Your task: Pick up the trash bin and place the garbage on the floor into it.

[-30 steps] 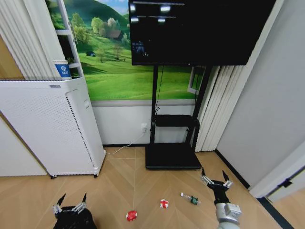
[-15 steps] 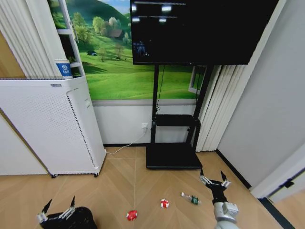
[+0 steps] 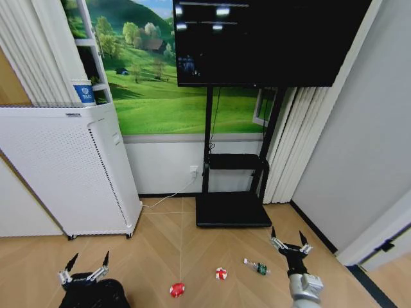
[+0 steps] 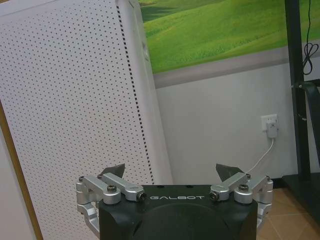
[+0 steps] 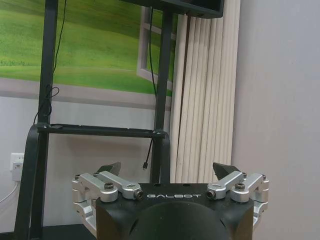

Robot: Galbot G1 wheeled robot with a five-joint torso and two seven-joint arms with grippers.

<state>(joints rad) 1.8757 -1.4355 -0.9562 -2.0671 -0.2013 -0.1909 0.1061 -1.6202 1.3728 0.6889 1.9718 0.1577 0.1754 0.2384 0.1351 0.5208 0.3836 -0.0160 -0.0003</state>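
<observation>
**Both grippers spread wide above the wood floor, litter lying between them**

Fingers on the left gripper stand spread wide with nothing between them, low at the near left of the head view; the left wrist view shows the same wide gap, facing the white perforated appliance. A black rounded mass sits directly under that gripper at the bottom edge of the picture; whether it is the trash bin or the arm itself cannot be told. The right gripper hangs at the near right, its fingers equally wide apart and empty, pointed toward the black TV stand in the right wrist view.

On the bare floor between the two arms lies the garbage: a red wad nearest, a red-and-white wrapper just beyond it, and a slim green-and-white bottle closest to the right gripper. All three lie apart from each other, with open floor around them.

Farther back, the appliance stands at left against the wall, and the TV stand's base sits at centre.
</observation>
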